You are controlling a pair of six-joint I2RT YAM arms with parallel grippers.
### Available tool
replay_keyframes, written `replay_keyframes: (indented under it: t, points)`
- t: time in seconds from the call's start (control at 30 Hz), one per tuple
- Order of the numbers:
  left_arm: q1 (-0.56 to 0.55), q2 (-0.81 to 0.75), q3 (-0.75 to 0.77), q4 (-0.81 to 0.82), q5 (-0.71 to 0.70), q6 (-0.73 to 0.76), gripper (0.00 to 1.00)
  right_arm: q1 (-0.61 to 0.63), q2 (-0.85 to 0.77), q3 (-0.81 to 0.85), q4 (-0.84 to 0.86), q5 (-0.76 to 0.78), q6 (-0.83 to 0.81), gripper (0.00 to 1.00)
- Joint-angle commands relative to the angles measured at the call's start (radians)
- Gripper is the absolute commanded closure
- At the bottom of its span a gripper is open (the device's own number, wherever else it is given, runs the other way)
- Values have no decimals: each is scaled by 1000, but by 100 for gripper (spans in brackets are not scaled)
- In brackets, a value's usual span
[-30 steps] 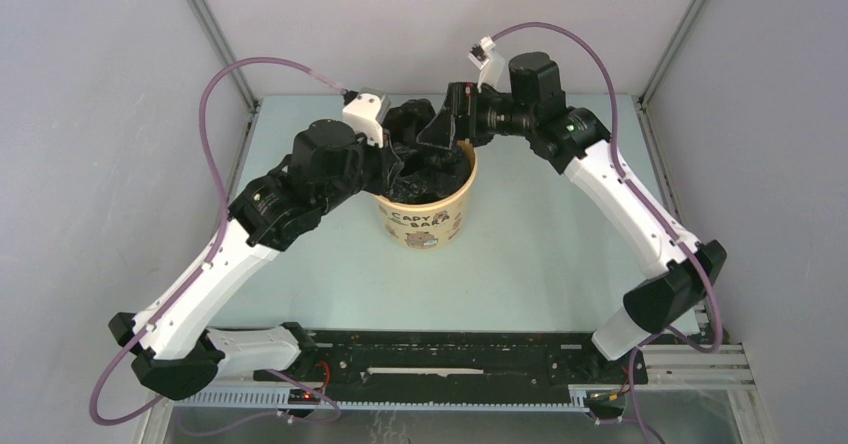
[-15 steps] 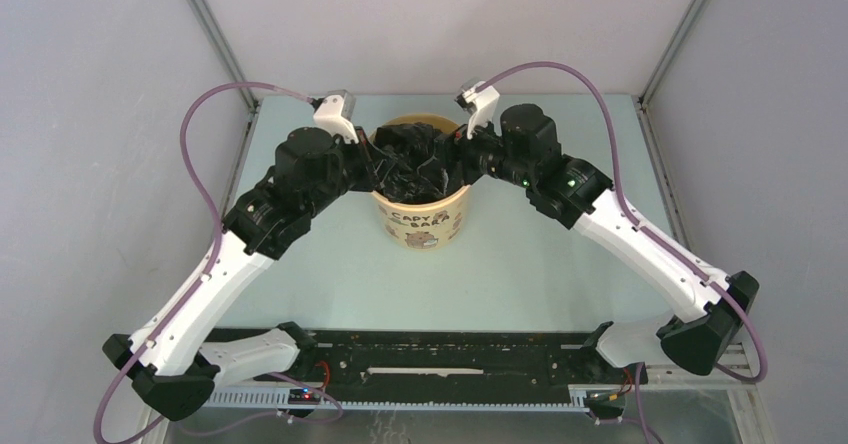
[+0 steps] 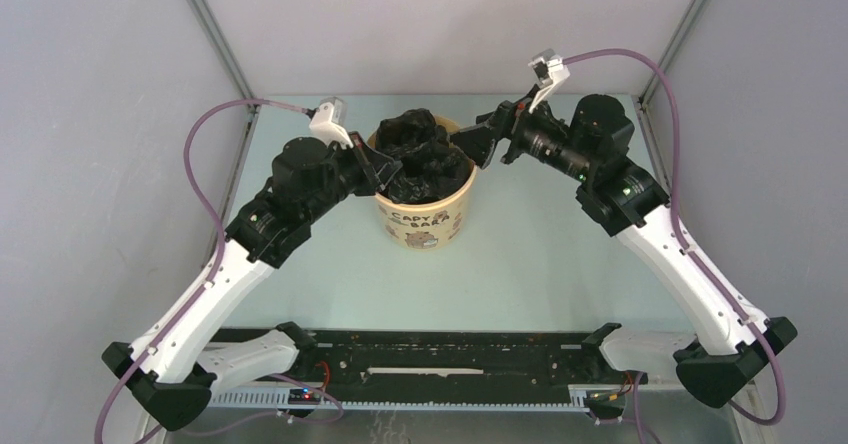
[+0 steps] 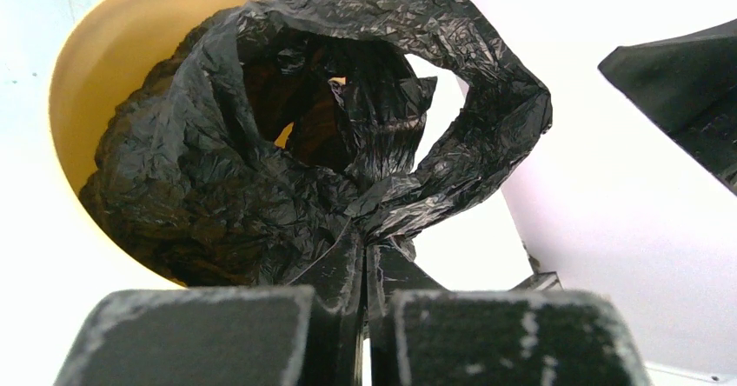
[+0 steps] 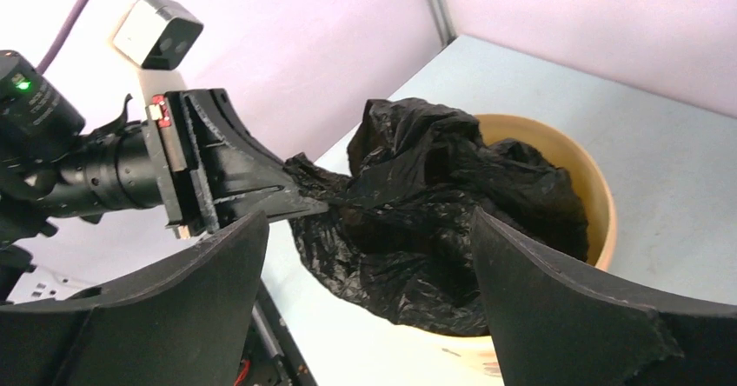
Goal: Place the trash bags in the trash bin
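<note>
The pale yellow trash bin (image 3: 425, 220) with "CAPY BARA" lettering stands in the middle of the table. A crinkled black trash bag (image 3: 420, 154) fills its mouth and bulges above the rim. My left gripper (image 3: 383, 171) is at the bin's left rim, shut on a fold of the bag (image 4: 261, 169) beside a loop handle (image 4: 487, 134). My right gripper (image 3: 478, 144) is open and empty, just right of the bin's rim, apart from the bag (image 5: 434, 203). The bin (image 5: 600, 203) and my left gripper (image 5: 317, 202) show in the right wrist view.
Grey enclosure walls with metal corner posts (image 3: 210, 34) ring the pale green table (image 3: 560, 254). A black rail (image 3: 450, 359) runs along the near edge between the arm bases. Purple cables (image 3: 200, 164) loop above both arms.
My right gripper has stayed open and drawn back to the right of the bin. My left gripper has stayed shut on the bag at the left rim.
</note>
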Motion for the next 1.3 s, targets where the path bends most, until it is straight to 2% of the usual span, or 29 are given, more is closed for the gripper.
replay_keyframes:
  t: [0.0, 0.1, 0.2, 0.23, 0.27, 0.33, 0.43, 0.5, 0.73, 0.87, 1.1, 1.27]
  points:
    - [22, -47, -65, 118, 40, -89, 100, 23, 12, -23, 20, -54, -3, 9]
    - [34, -66, -105, 159, 70, -131, 100, 67, 41, -28, -13, 45, -90, 20]
    - [54, -82, -135, 197, 81, -169, 100, 94, 63, -29, -29, 95, -132, 38]
    - [60, -84, -140, 204, 85, -177, 100, 104, 67, -30, -29, 102, -143, 48]
    - [64, -83, -144, 209, 89, -185, 100, 114, 69, -36, -22, 106, -161, 51]
    - [74, -80, -151, 222, 103, -201, 100, 131, 80, -49, 2, 110, -181, 50]
    - [80, -78, -159, 236, 117, -218, 100, 148, 111, -51, 31, 105, -188, 38]
    - [79, -78, -162, 240, 119, -219, 100, 157, 132, -51, 55, 99, -184, 34]
    - [84, -69, -156, 241, 139, -218, 100, 191, 197, -49, 152, 117, -161, 27]
    - [88, -61, -147, 238, 143, -214, 100, 221, 245, -5, 124, 246, -177, 27]
    - [92, -53, -147, 233, 141, -215, 100, 244, 294, 45, 98, 324, -229, 44]
    - [102, -58, -150, 213, 128, -215, 100, 245, 272, 38, 81, 377, -230, 42]
